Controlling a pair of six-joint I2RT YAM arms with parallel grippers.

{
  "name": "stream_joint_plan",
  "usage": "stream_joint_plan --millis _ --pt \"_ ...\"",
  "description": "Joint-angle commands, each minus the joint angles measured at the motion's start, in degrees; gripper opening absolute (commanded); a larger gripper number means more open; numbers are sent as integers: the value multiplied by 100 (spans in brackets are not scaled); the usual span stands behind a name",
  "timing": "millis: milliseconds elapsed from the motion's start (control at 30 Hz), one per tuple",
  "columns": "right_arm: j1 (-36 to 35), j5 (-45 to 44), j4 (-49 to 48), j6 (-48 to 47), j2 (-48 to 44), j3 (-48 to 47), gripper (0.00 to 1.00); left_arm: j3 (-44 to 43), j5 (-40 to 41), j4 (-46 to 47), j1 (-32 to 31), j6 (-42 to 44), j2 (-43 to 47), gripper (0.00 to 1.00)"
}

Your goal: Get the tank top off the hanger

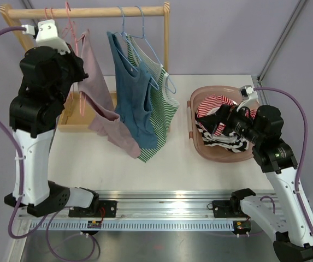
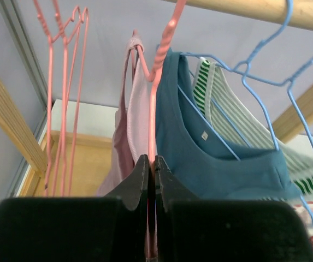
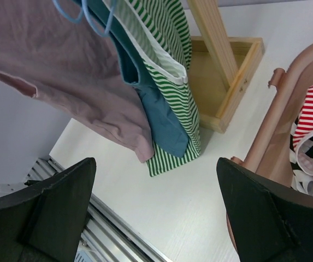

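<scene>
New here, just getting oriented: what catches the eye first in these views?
A pink tank top, a blue tank top and a green-striped tank top hang from the wooden rail at the back. The left gripper is shut on the pink hanger. The right gripper is open by the basket on the right.

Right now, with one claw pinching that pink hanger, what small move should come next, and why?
Probably the right gripper should swing toward the lower hem of the pink tank top. The left gripper is shut on the pink hanger, steadying it, and the top hangs on it, while the right gripper is open and empty by the laundry basket.
</scene>
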State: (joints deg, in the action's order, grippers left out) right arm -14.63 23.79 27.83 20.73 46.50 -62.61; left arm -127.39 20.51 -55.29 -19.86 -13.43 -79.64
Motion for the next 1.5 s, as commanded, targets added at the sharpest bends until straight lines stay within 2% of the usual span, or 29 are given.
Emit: stream_joint_plan --millis 0,167,267,300,467,567,600,733,833,933,1033,1300,1333,1367,1467 --pt "-13 512 -568 238 -45 -59 100 424 -582 238 -9 -28 710 0" --pt "-4 1162 -1121 607 -18 213 99 1267 -1538 124 -9 -63 1563 0" --pt "-5 1672 -1699 993 26 529 99 2357 -2224 255 -9 -168 2389 0" --pt "-4 1829 -1894 1125 17 644 99 3021 -2392 290 -9 -238 2792 0" --pt "-328 1840 -2957 1776 34 1452 99 4598 -3060 98 -9 -292 3858 0" --pt "-942 1121 -3151 1715 140 1742 100 5302 -3596 -61 -9 -335 4436 0" --pt "-1528 867 -3274 1706 253 1830 100 5460 -3816 -61 -9 -370 4561 0" --pt "-2771 -686 -4232 1960 736 2348 99 6217 -4931 158 -9 -599 5115 0" --pt "-3525 -1638 -4961 2092 1290 2368 99 6586 -5328 395 -9 -810 5432 0" --pt "-4072 -2508 -5165 1970 1861 2123 98 6824 -5514 554 -9 -951 5581 0" --pt "-4302 -3064 -5192 1777 2257 1859 95 6982 -5479 650 -9 -995 5643 0" --pt "-4346 -3485 -5042 1469 2794 1383 88 7132 -5567 888 -9 -1056 5591 0" --pt "-4338 -3565 -4938 1443 2829 1357 84 7097 -5567 888 -9 -1056 5582 0" --pt "-4337 -3627 -4919 1390 2864 1339 76 7079 -5541 879 -9 -1030 5573 0" --pt "-4346 -3820 -4770 1284 2882 1356 60 6983 -5462 835 -9 -977 5529 0"
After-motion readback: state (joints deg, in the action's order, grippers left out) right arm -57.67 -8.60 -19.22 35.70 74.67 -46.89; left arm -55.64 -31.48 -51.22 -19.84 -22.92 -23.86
